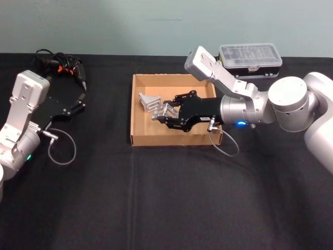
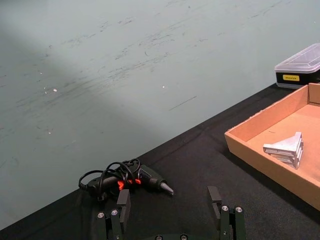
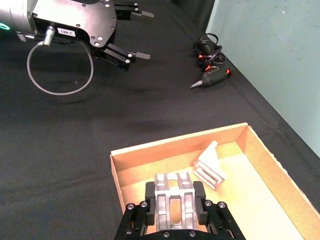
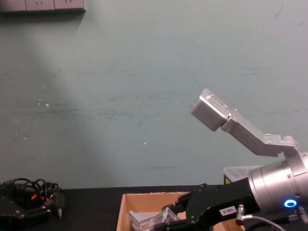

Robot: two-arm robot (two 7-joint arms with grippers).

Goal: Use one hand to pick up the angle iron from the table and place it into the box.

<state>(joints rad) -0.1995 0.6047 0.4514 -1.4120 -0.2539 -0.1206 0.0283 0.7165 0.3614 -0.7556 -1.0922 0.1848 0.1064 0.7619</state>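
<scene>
Right claw (image 1: 165, 112) reaches over the box (image 1: 136, 139) at desk centre, fingers (image 3: 199, 200) opening around an angle iron (image 3: 174, 201) above the box floor near its 6 o'clock wall. Second angle iron (image 1: 148, 101) lies inside the box toward 10 o'clock, just beside the claw's tip. Left claw (image 1: 80, 102) parked at 9 o'clock over the black desk (image 1: 166, 208), fingers spread, nothing held. Wired black tool (image 2: 131, 178) near it, toward 11 o'clock.

Both arms wear silver-grey housings with boxy wrist blocks. The right gripper (image 1: 165, 115) is black, jointed, studded with small screws, trailing 1 grey looped cable; a blue light glows behind. The left gripper (image 1: 80, 99) matches, with a green light.
</scene>
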